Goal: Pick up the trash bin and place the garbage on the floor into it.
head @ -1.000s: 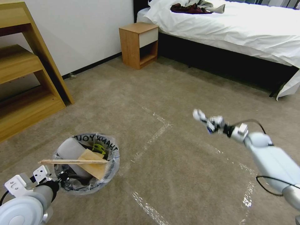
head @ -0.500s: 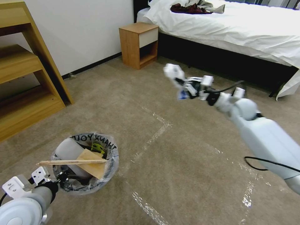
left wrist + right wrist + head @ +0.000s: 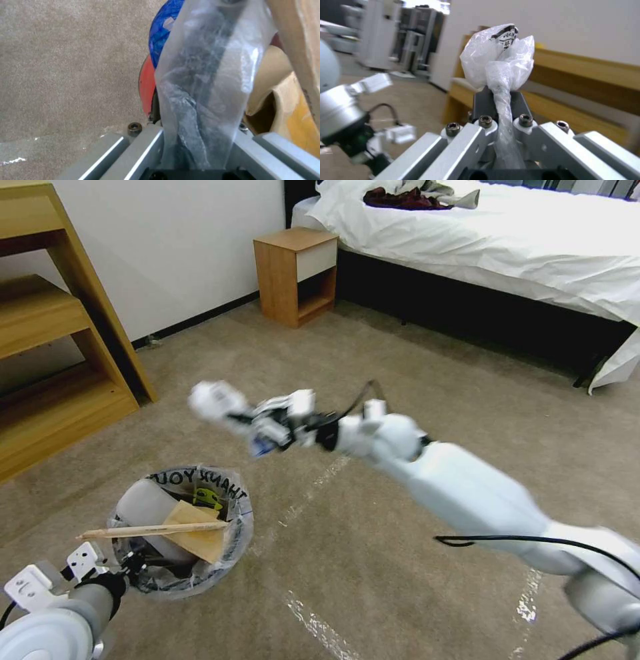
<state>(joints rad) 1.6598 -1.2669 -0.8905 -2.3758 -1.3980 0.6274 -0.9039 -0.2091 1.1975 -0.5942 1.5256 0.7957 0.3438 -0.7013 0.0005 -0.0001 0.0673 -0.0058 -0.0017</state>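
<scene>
**Wad carried toward bin, drop not yet made**

The trash bin (image 3: 181,530) is held at its near rim by the left gripper (image 3: 127,567); in the left wrist view its jaws are clamped on the rim and the clear liner bag (image 3: 206,82). The bin sits at lower left, already loaded with a cardboard scrap (image 3: 197,530), a wooden stick (image 3: 153,528) laid across the rim, and a pale rounded object.

Above and just beyond the bin, the right gripper (image 3: 243,421) is seen with its jaws pinched on a white-blue wad (image 3: 498,57) of crumpled plastic.

Risks, as judged: a release short of the opening would put the wad back on the floor (image 3: 400,380); the stick could deflect it; the thin liner could slip in the left jaws.

Hard to make out: the right arm is motion-blurred, so its height over the bin is uncertain. The bin's base and whether it is off the carpet cannot be told. No remaining litter is seen on the visible floor.
</scene>
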